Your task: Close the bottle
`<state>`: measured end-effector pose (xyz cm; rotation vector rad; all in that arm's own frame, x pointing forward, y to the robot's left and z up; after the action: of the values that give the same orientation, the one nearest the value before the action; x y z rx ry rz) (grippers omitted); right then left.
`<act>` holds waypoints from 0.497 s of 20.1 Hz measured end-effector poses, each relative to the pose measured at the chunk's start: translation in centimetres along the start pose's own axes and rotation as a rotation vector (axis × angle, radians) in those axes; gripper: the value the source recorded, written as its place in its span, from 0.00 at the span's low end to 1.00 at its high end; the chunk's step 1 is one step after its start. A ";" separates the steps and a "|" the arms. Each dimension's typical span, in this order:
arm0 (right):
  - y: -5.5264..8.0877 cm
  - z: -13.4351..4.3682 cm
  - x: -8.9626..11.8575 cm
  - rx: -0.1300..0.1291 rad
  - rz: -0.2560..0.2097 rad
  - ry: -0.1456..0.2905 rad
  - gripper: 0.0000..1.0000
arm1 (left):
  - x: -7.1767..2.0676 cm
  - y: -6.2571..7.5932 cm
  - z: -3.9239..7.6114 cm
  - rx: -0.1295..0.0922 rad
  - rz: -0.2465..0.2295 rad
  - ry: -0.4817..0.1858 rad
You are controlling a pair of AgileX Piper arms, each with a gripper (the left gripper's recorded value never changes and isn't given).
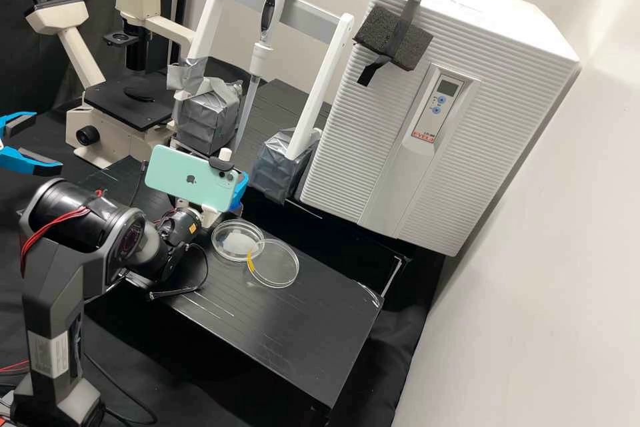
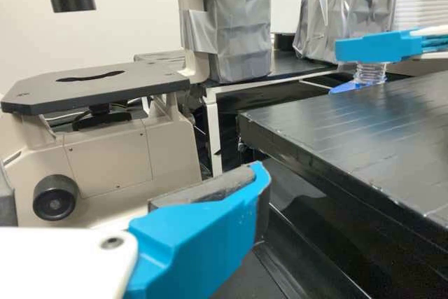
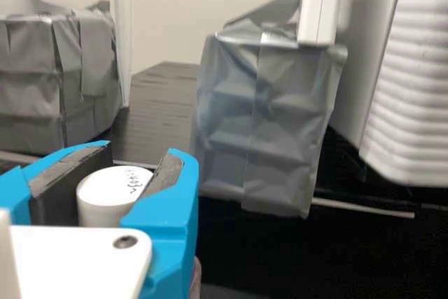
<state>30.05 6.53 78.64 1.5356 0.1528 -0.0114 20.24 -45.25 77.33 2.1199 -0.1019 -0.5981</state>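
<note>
One white cap [image 3: 105, 197], its scribble unreadable, sits clamped in the right gripper [image 3: 124, 164] over the bottle [image 2: 369, 73]; left gripper [image 1: 37, 141] gapes empty.

Markings check: no wording or number can be read with confidence.
White ribbed plastic cabinet [image 1: 467, 80]: a short line of red print at the foot of its grey control panel [image 1: 437, 110], letters too small to make out. Mint-green phone [image 1: 193, 180], left of the cabinet: a dark logo mark on its back, no wording. White round cap [image 3: 112, 190], also left of the cabinet: a thin dark handwritten scrawl on top, illegible.
</note>
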 end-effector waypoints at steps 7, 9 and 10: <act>0.0 0.0 0.0 0.000 -0.005 -0.005 0.00 | -0.07 0.2 0.1 0.006 0.010 -0.002; 0.0 0.0 0.0 0.000 -0.005 -0.005 1.00 | -0.07 0.2 0.1 0.006 0.010 -0.002; -0.1 0.0 0.0 0.000 -0.006 -0.003 1.00 | -0.07 0.2 0.1 0.006 0.010 -0.002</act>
<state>30.03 6.54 78.57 1.5350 0.1552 -0.0189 20.17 -45.41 77.49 2.1240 -0.1155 -0.5943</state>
